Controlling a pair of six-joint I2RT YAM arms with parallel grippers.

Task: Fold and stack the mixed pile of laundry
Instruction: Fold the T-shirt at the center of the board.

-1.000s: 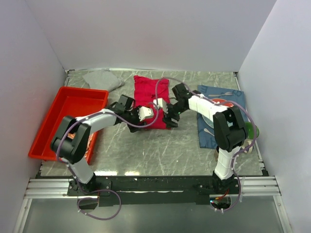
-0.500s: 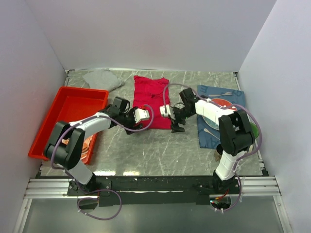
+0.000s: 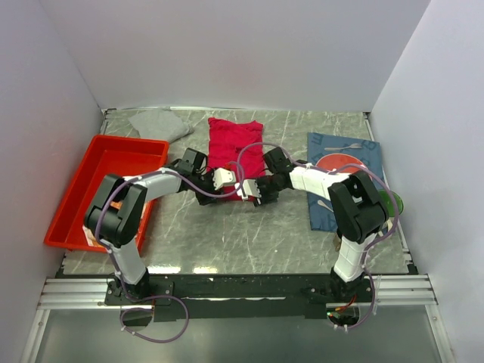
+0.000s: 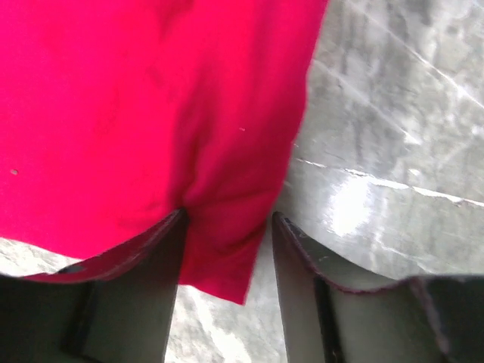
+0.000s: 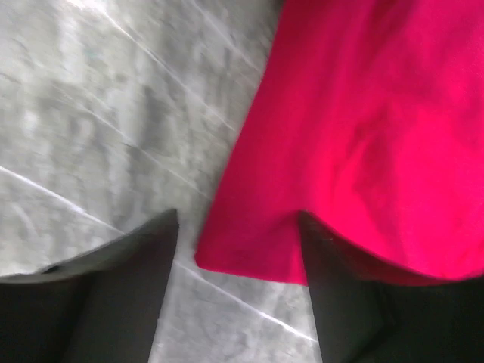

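Observation:
The crimson shirt (image 3: 234, 140) lies flat at the table's far middle. Both grippers sit low at its near edge. My left gripper (image 3: 227, 192) is open astride the near left corner. In the left wrist view that corner of the shirt (image 4: 113, 113) lies between the jaws of the left gripper (image 4: 228, 214), puckered against one finger. My right gripper (image 3: 255, 195) is open over the near right corner of the shirt (image 5: 378, 113), which lies inside the gap of the right gripper (image 5: 238, 213). The grey garment (image 3: 159, 123) lies bunched at the far left. A patch of orange-and-white cloth (image 3: 113, 214) shows in the tray behind my left arm.
A red tray (image 3: 106, 170) stands at the left. At the right lies a dark blue placemat (image 3: 363, 147) with a red plate (image 3: 338, 162) and cutlery, and a green object (image 3: 393, 203) sits by its near right corner. Grey walls enclose the marble table (image 3: 249, 234).
Half a second ago the grippers stood higher above the shirt's near corners. Both have since lowered onto the corners and their jaws have narrowed.

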